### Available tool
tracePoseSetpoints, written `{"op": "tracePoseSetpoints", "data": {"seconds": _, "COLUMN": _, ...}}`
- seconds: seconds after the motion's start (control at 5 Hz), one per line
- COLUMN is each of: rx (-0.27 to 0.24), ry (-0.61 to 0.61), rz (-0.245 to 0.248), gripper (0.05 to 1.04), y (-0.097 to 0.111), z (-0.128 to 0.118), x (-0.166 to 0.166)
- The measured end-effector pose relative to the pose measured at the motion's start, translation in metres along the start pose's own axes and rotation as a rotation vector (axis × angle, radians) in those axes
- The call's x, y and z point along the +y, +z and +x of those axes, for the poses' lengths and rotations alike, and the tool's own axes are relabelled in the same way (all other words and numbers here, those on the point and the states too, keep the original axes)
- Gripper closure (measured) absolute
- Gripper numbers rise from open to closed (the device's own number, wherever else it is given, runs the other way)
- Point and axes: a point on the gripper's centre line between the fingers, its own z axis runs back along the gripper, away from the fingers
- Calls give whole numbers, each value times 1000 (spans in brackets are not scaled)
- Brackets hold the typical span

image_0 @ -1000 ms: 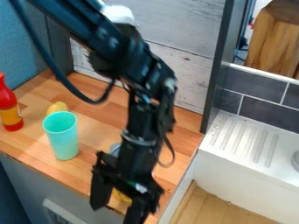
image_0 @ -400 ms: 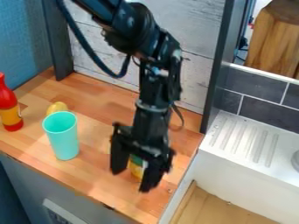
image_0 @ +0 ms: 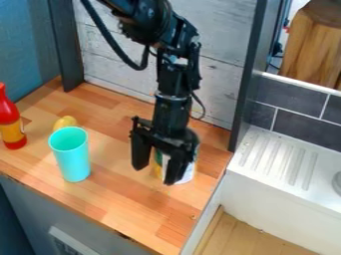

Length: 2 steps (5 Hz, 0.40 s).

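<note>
Gripper point(image_0: 157, 174): fingers well apart; from here I can't tell whether they touch anything.
Can point(image_0: 187, 174): partly hidden behind them, on the wooden counter point(image_0: 126, 209), seemingly unlifted.
Cup point(image_0: 73, 159): upright, near red bottle point(image_0: 10, 117).

Bright, soft shadows, slightly blurred throughout

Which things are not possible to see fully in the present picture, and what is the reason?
Camera view: much of the item with a white part, and whether it touches the gripper; the gripper covers it.
Camera view: the yellow item's lower part; the turquoise cup hides it.
Camera view: the round part by the ridged surface; the right edge cuts it.
</note>
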Motion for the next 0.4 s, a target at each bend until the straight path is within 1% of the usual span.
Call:
{"op": "tracePoseSetpoints", "data": {"seconds": 0.2, "rx": -21, "ry": 8, "rz": -1, "gripper": 83, "y": 7, "z": 5, "x": 9}}
{"op": "tracePoseSetpoints", "data": {"seconds": 0.4, "rx": -45, "ry": 31, "rz": -20, "gripper": 83, "y": 12, "z": 8, "x": 17}}
